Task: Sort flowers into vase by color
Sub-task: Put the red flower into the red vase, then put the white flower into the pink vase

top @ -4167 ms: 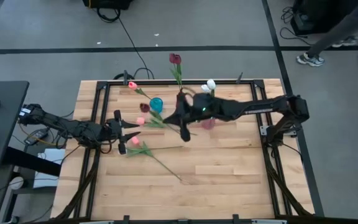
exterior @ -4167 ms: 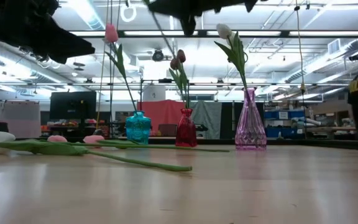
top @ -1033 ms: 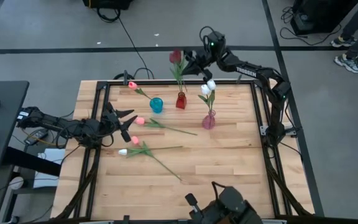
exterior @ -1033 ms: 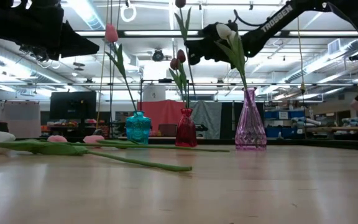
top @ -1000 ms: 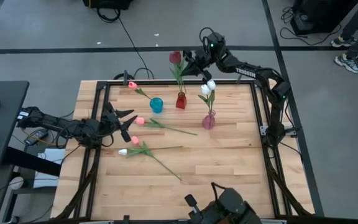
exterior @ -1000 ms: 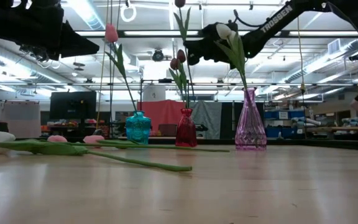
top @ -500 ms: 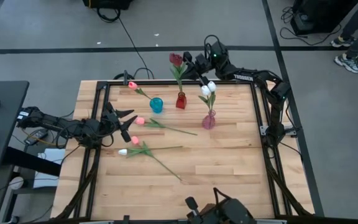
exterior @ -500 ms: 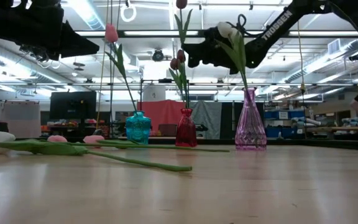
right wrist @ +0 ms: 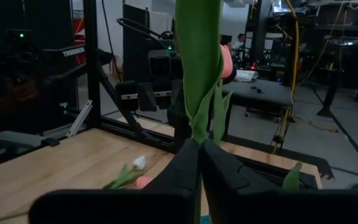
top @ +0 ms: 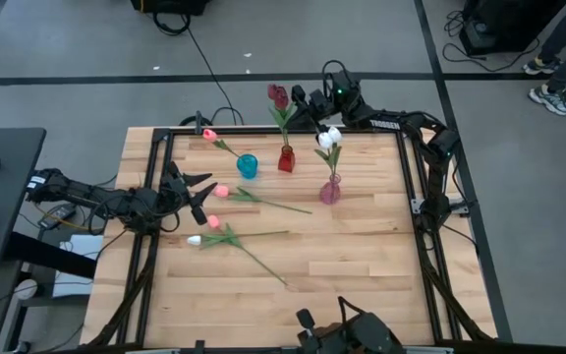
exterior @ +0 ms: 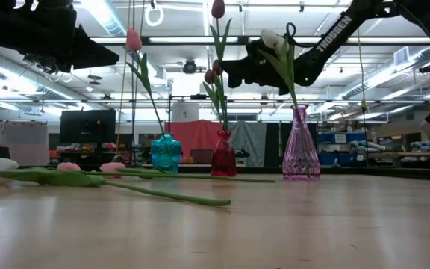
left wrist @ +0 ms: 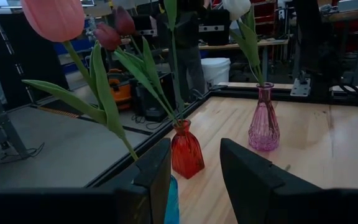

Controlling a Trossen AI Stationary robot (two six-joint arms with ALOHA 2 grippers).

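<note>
Three small vases stand near the table's far edge. The teal vase [top: 248,165] holds a pink tulip [top: 209,134], the red vase [top: 286,159] holds dark red tulips, and the pink vase [top: 330,190] holds white tulips [top: 330,136]. My right gripper [top: 301,101] hovers above the red vase, shut on a dark red tulip [top: 278,94] whose stem runs down into that vase. Two pink tulips [top: 221,191] and a white one [top: 195,239] lie on the table's left half. My left gripper [top: 191,193] waits open at the left. My right gripper pinches the dark red tulip's green stem [right wrist: 197,132] between its two fingers, among the leaves below the head [exterior: 217,9]. The fingers come level from the table's right side and lie across the stem. The tulip stands upright, its lower end in the red vase [exterior: 223,157].
Black frame rails [top: 155,197] run along the table's edges. The near half of the wooden table [top: 362,275] is bare. Beyond the table's far right corner a person's legs [top: 558,39] show.
My right gripper has moved across to the red vase and tipped at the wrist, still shut on the dark red tulip. The tulip has moved with it, its stem now upright in the vase.
</note>
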